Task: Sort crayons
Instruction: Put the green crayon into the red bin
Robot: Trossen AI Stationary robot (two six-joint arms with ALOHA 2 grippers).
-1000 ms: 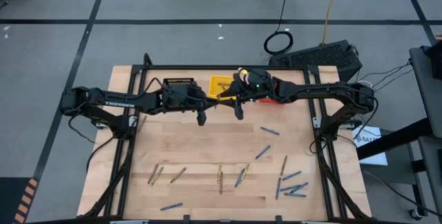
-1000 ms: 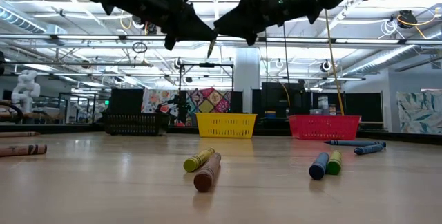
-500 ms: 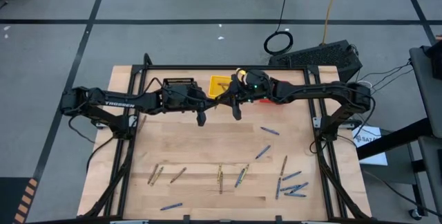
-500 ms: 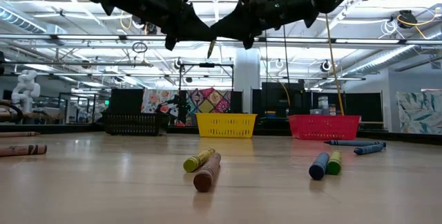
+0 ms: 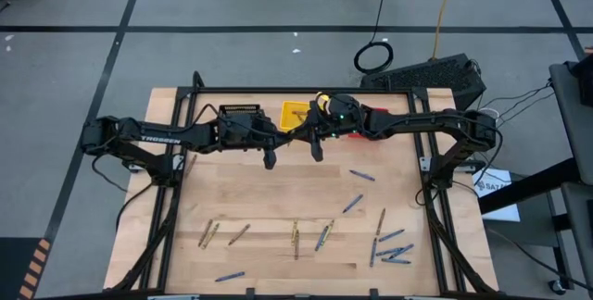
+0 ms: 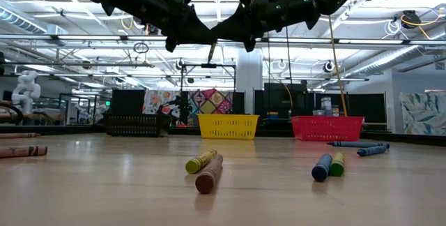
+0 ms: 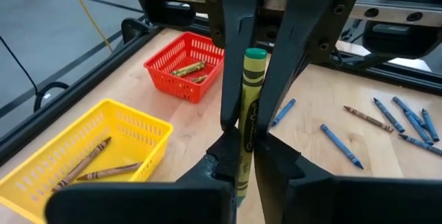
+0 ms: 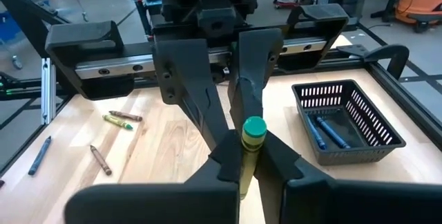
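Olive-yellow crayon (image 7: pixel 245 124), pinched by right claw (image 5: pixel 318 149), left claw (image 5: pixel 270 158) too

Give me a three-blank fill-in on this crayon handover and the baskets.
The black basket holds ____ crayons.
The brown crayons lie in the ____ basket.
The left gripper and right gripper both pinch one ____-tipped crayon.
Missing: blue; yellow; green.
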